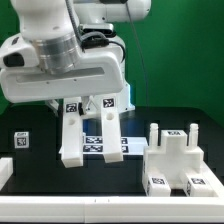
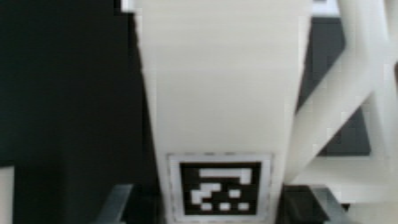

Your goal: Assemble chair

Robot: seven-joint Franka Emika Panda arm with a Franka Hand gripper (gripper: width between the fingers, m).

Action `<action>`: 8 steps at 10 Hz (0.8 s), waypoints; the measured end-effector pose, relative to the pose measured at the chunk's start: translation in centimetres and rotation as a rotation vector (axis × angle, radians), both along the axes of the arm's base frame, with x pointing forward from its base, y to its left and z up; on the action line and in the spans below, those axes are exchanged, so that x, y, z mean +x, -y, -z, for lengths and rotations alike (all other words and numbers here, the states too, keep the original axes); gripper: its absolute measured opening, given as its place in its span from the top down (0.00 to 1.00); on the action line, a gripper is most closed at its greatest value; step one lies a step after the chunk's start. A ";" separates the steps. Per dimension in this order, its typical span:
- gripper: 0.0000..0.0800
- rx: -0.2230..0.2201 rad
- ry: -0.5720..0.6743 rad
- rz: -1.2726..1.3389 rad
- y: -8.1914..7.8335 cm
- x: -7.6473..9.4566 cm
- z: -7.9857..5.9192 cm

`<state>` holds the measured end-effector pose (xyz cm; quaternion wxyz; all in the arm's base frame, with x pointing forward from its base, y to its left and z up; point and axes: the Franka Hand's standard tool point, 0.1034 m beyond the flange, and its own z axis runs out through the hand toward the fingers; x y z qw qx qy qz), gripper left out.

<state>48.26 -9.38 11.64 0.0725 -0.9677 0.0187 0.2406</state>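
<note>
Exterior view first: the arm (image 1: 60, 50) fills the upper left of the frame, and two long white chair pieces (image 1: 72, 133) reach down from under it towards the black tabletop (image 1: 30, 172). The part-built chair block (image 1: 175, 160) sits at lower right. On the wrist view, the dark fingers (image 2: 121, 205) are pinched narrow on either side of a tagged white slab (image 2: 214, 90), holding it.

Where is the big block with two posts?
In the exterior view, the block sits on the table at that view's right, beside the marker board, apart from the white part the gripper grips.
</note>
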 end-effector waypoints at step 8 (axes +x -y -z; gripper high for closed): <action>0.65 0.068 -0.502 -0.079 0.8 1.4 -0.8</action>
